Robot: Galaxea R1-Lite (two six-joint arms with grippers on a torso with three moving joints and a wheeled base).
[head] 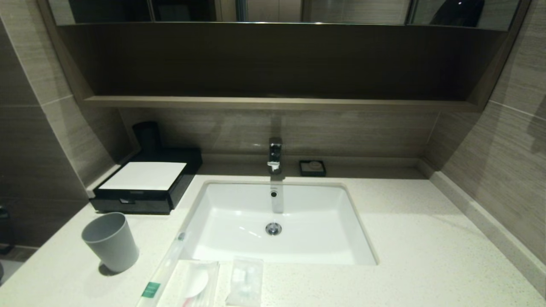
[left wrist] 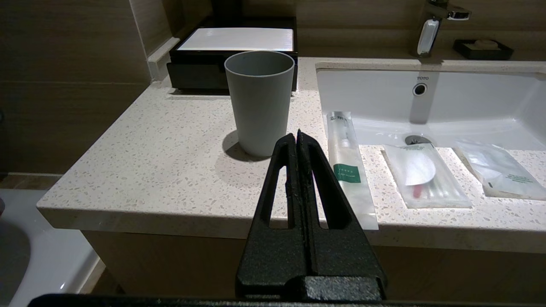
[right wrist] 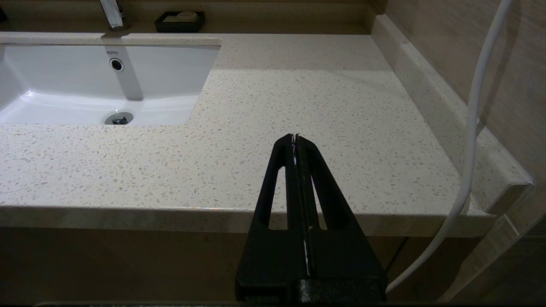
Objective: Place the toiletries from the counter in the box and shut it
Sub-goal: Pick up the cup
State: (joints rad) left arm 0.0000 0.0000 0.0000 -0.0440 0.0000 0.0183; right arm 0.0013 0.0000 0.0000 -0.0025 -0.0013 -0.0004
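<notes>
The left tool (left wrist: 297,135) sits closest to the lens, its two black fingers pressed flat together and gripping nothing, held off the front edge of the desk (left wrist: 162,170). The right tool (right wrist: 295,138) is likewise closed and empty, before the bare right end of the desk. Just beyond the left tool, along the near edge, lie the three toiletries: a long thin clear packet (left wrist: 347,166) with a green label, reaching from the edge toward the sink (left wrist: 469,106); beside it a small flat packet (left wrist: 424,177) showing a round white piece and thin sticks; and a second flat packet (left wrist: 499,168) with pale contents and small print. A grey cup (left wrist: 260,102) stands upright left of the long packet. Behind it, in the back left corner, is the box (head: 147,183), low and black with a white top panel, its front drawer pushed in. A small black dish (head: 312,168) sits right of the tap (head: 275,155).
</notes>
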